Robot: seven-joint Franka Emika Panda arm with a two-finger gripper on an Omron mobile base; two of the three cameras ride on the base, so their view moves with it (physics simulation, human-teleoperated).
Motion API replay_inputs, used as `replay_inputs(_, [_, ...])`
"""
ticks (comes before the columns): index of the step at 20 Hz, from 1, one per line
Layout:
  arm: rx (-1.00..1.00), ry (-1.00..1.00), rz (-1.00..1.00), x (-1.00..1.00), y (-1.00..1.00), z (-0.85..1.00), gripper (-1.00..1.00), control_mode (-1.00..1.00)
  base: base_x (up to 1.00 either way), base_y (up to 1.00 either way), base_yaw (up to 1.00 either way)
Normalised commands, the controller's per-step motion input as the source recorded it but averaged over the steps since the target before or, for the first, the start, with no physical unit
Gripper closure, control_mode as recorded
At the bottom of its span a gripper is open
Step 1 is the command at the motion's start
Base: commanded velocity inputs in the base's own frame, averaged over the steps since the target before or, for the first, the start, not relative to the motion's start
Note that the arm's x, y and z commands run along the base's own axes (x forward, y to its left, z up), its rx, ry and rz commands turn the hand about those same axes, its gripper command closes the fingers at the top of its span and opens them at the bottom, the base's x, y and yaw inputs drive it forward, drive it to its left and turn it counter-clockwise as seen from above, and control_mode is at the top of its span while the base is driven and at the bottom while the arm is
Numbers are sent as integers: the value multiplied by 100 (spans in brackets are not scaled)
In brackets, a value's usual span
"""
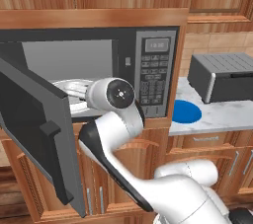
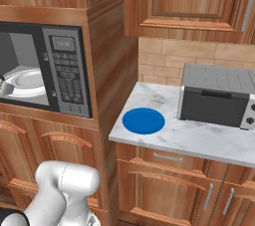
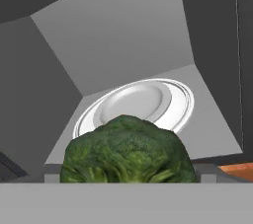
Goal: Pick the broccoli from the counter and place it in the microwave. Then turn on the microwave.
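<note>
The broccoli [image 3: 128, 154], dark green and bumpy, sits between my fingertips [image 3: 207, 173], with my gripper [image 3: 129, 173] shut on it. It hangs at the mouth of the open microwave [image 1: 99, 60], just in front of the white round plate [image 3: 136, 102] on the cavity floor. From the left base view my arm [image 1: 111, 94] reaches into the cavity and hides the hand. The microwave door [image 1: 34, 124] is swung wide open to the left. The keypad [image 2: 64, 70] and small display are to the right of the cavity. The marbled counter [image 2: 199, 138] lies to the right.
A grey toaster oven [image 2: 216, 95] stands at the back of the counter. A blue disc [image 2: 143, 120] lies on the counter's near left corner. Wooden cabinets surround the microwave above and below.
</note>
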Motion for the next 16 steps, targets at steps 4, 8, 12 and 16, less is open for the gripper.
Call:
replay_inputs(4, [0, 0, 0, 43, 0, 4, 100, -100, 0, 0, 0])
replay_inputs(8, [-2, 0, 0, 45, 1, -1, 100, -100, 0, 0, 0])
replay_inputs(12, [-4, 0, 0, 44, 7, -7, 100, -100, 0, 0, 0])
replay_inputs(16, [-3, 0, 0, 49, 9, -7, 100, -100, 0, 0, 0])
